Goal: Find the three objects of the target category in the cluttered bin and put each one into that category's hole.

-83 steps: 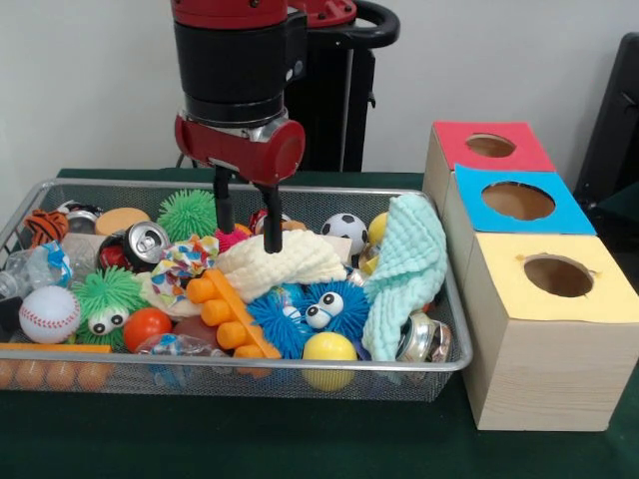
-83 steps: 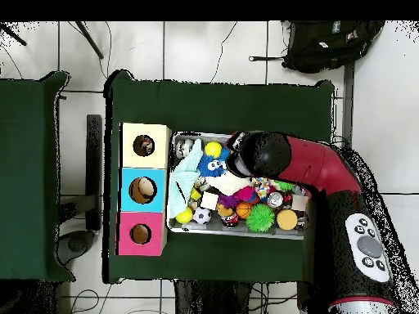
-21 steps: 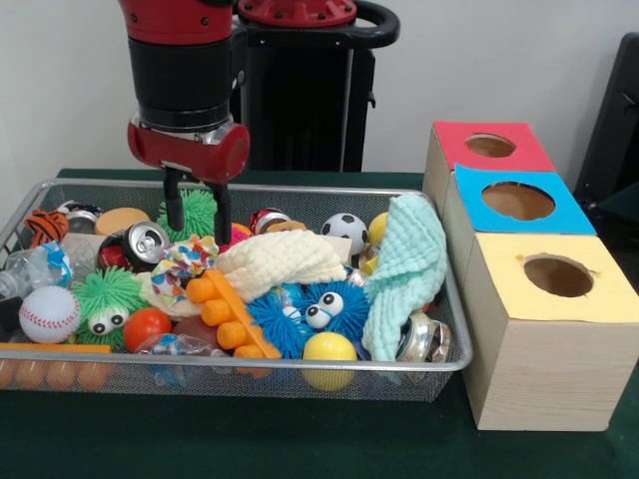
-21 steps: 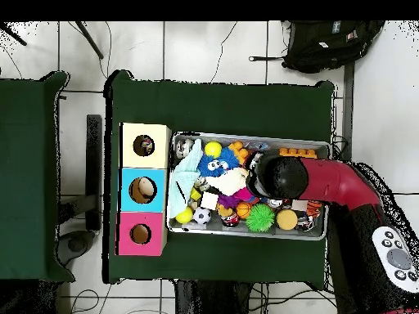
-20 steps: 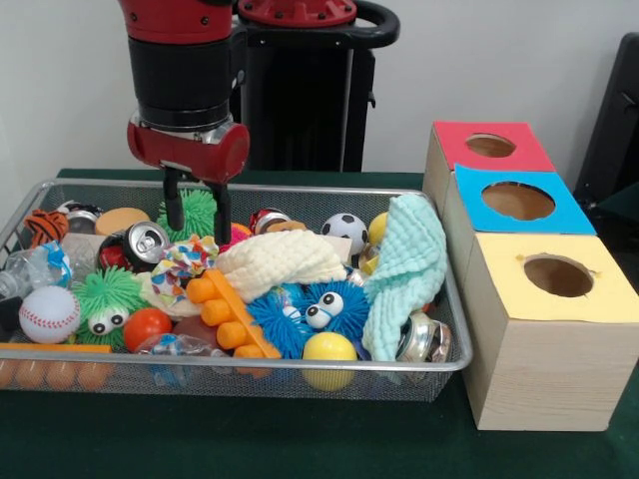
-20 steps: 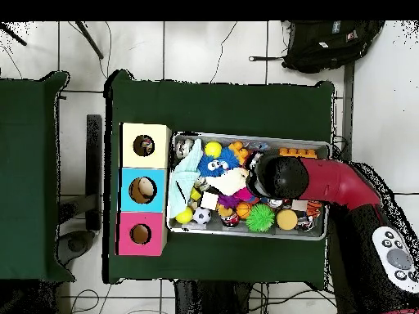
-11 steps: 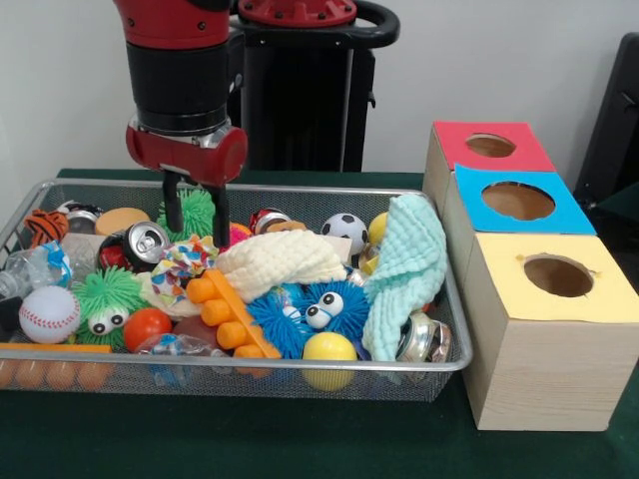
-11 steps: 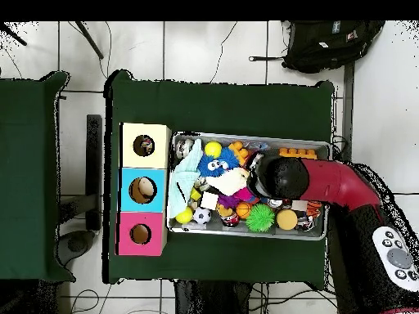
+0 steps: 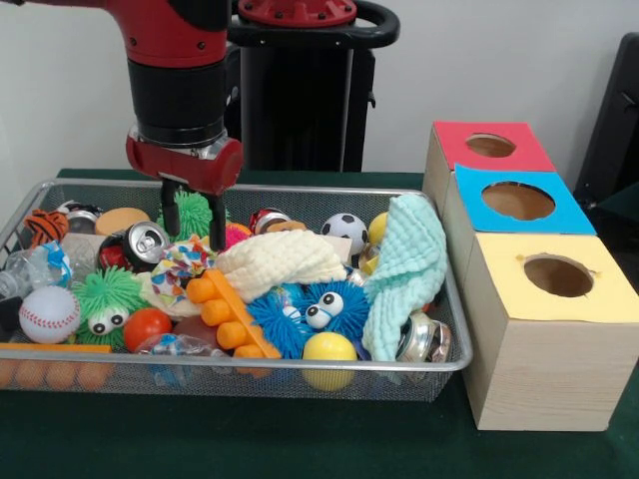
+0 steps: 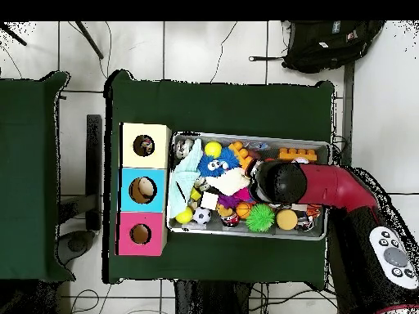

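Claw low over the bin's back-left area, fingers parted, nothing held.

Front view: its two dark fingers straddle the green spiky ball, tips just above the clutter. One dotted fabric piece lies just in front of the claw, between the soda can and the cream waffle cloth (other two dotted pieces not made out). Mint waffle cloth hangs over the bin's right end. Yellow-topped hole is in the nearest wooden box, on the green surface right of the bin; nothing on its top. Overhead: arm covers part of the bin's right half.
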Controlling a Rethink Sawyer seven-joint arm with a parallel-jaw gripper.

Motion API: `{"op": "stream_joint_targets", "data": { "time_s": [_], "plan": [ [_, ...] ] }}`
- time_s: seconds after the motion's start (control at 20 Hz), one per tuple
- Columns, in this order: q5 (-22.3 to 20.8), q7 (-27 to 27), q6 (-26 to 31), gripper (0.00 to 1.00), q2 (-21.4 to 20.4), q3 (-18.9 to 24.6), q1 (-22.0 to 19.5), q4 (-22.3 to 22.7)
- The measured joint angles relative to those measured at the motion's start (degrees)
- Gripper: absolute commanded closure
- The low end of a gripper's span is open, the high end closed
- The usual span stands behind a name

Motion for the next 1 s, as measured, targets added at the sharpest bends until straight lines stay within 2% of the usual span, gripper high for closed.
{"op": "stream_joint_targets", "data": {
  "time_s": [0.5, 1.0],
  "plan": [
    [-3.4, 0.0, 0.0, 0.0, 0.5, -0.3, -1.0, 3.0],
    [-3.7, 0.0, -0.1, 0.0, 2.2, -0.5, -1.0, 3.2]
  ]
}}
